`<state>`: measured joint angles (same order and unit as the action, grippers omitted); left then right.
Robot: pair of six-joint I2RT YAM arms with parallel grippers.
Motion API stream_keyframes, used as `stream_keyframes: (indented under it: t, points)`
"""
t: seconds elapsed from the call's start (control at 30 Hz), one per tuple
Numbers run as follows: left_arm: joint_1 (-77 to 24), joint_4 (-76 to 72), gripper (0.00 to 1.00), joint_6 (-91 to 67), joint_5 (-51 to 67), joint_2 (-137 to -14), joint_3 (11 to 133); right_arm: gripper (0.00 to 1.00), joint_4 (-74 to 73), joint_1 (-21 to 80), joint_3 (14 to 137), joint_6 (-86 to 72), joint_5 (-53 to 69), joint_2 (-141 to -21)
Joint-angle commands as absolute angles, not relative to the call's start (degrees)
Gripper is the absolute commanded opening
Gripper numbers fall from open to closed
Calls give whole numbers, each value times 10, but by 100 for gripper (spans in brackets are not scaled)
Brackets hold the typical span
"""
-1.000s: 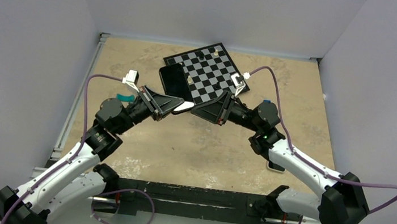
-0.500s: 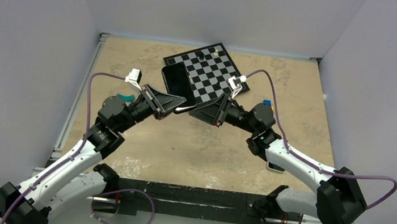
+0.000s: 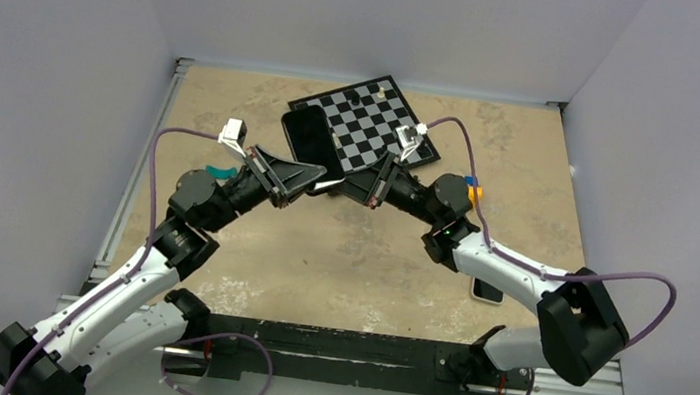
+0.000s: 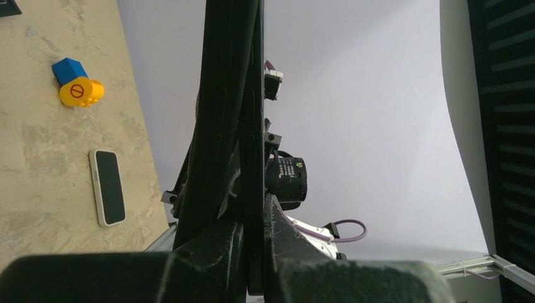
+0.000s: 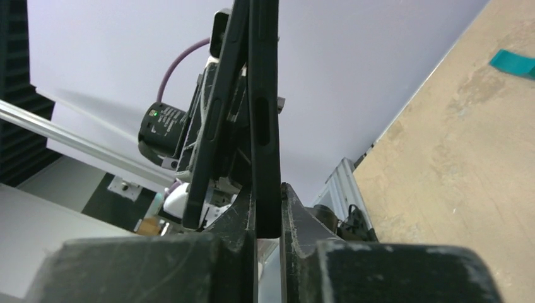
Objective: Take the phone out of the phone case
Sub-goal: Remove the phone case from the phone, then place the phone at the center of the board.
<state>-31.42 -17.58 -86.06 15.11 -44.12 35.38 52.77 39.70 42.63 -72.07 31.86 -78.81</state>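
Chessboard [image 3: 375, 125] (second handset [image 3: 488, 290] well apart) lies beyond phone [image 3: 311, 139].

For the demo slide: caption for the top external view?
Left gripper and right gripper clamp the near end of the phone and its phone case, aloft beside the chessboard.

Near end of the phone [image 3: 312, 138] behind left fingers [image 3: 294, 177]

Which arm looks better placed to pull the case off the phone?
Right, probably: its fingers clamp what looks like the phone case, already splayed from the phone pinched in the left fingers.
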Motion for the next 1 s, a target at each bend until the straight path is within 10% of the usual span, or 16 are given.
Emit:
stream_keyframes:
  t: [0.0,0.3,0.67,0.97]
  points:
    - [-316,-241,0,-880,174,-420,350,0,498,384,451,-687,223,-757]
    - [-319,-238,0,-886,182,-391,274,0,156,161,549,-564,155,-699]
    - [-298,-207,0,-815,134,-449,189,0,-7,145,382,-377,200,-483]
    - [-176,5,0,-462,275,-627,391,0,-184,145,364,-337,182,-293]
